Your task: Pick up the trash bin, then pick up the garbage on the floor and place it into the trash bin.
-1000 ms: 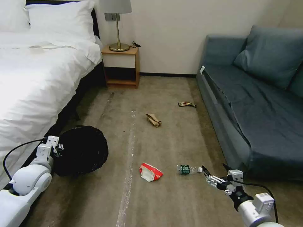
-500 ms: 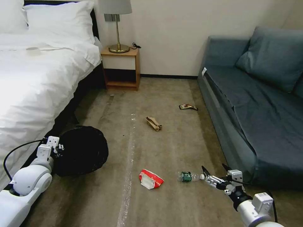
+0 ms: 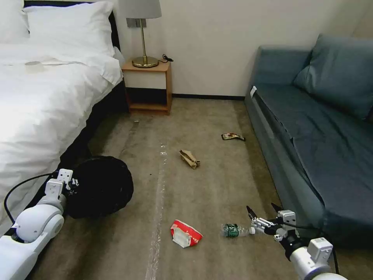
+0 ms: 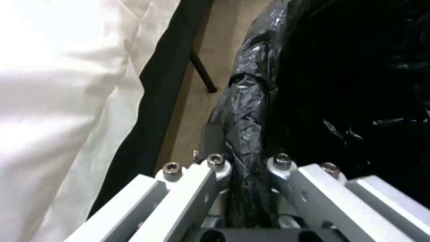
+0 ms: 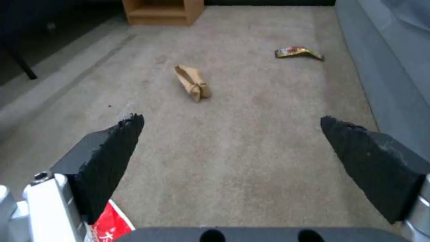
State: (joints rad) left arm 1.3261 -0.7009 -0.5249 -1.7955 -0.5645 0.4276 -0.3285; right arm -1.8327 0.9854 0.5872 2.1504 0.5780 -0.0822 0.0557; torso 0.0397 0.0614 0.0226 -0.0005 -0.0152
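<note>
The trash bin (image 3: 101, 186), lined with a black bag, is at the bed's foot on my left. My left gripper (image 3: 69, 181) is shut on its rim. In the left wrist view the gripper (image 4: 248, 164) clamps the bag-covered rim of the bin (image 4: 349, 84). My right gripper (image 3: 261, 211) stands open low over the carpet, just right of the clear bottle (image 3: 234, 230). Other garbage lies about: a red-and-white packet (image 3: 185, 233), a brown paper bag (image 3: 189, 158) and a dark wrapper (image 3: 232, 136). Past the open right gripper (image 5: 233, 134) the right wrist view shows the paper bag (image 5: 192, 83), wrapper (image 5: 298, 51) and packet corner (image 5: 107, 227).
A white bed (image 3: 42, 105) runs along the left, with a wooden nightstand (image 3: 149, 83) and a lamp by the far wall. A blue-grey sofa (image 3: 311, 136) lines the right side, close to my right arm. Open carpet lies between them.
The whole picture has shifted: the floor litter now sits lower and nearer, so the camera has moved. The bottle now lies beside and below my right gripper's fingers. Both arms keep their poses.
</note>
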